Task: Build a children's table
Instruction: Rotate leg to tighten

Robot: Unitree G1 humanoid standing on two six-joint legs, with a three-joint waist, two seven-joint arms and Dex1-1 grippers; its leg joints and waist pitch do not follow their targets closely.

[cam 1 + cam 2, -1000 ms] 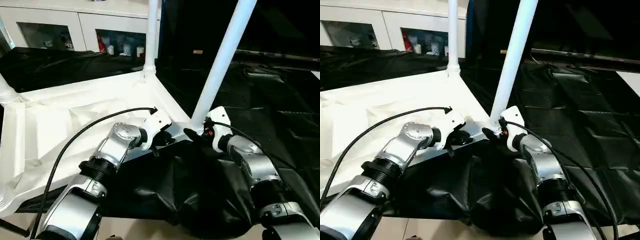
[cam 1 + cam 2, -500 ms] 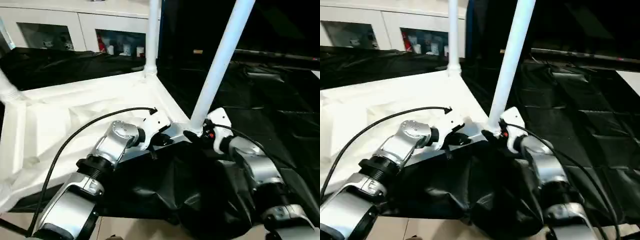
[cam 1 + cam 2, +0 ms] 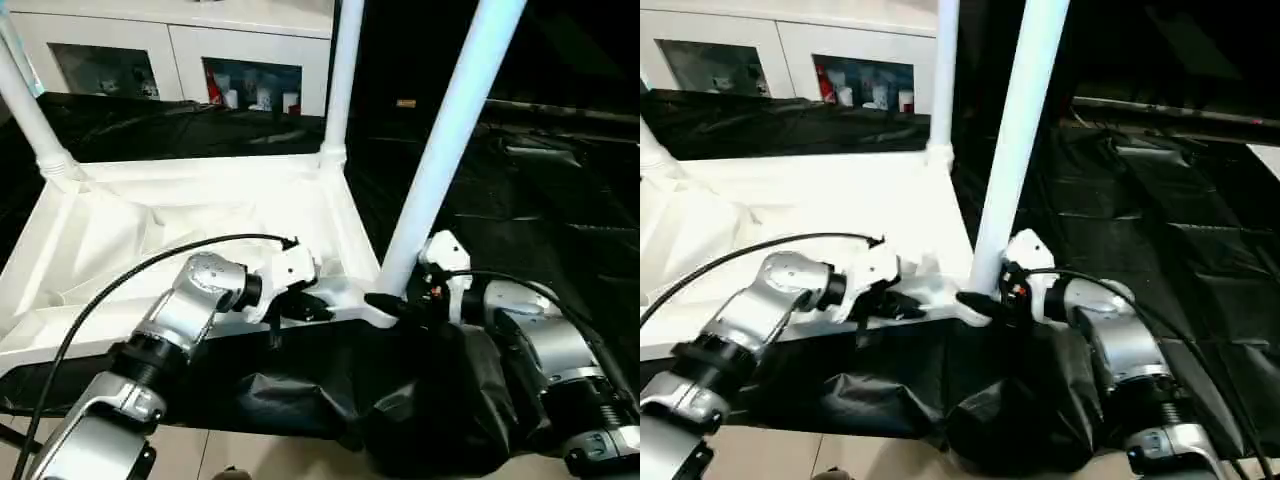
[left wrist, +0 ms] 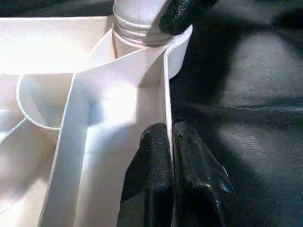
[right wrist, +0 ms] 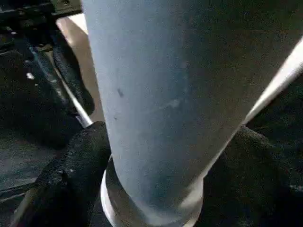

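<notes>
The white tabletop (image 3: pixel 150 220) lies upside down on black sheeting, ribbed side up. Three white legs stand upright in its corner sockets: the near-right leg (image 3: pixel 450 150), a far leg (image 3: pixel 340 90) and a far-left leg (image 3: pixel 30 110). My left gripper (image 3: pixel 305 305) is shut on the thin near rim of the tabletop (image 4: pixel 165 94), close to the near-right corner, and its black fingers (image 4: pixel 151 156) pinch that wall. My right gripper (image 3: pixel 385 300) is shut around the base of the near-right leg (image 5: pixel 156 94), with one finger (image 5: pixel 71 175) on each side.
A white cabinet (image 3: pixel 180 50) with glass doors stands behind. Crumpled black sheeting (image 3: pixel 560 200) covers the surface to the right and hangs over the near edge. A black cable (image 3: pixel 150 270) arcs over my left forearm. Pale floor (image 3: pixel 230 460) shows below.
The tabletop has swung round with both grippers holding on; its near edge now lies more squarely across the view, and the far-left leg has come further into view.
</notes>
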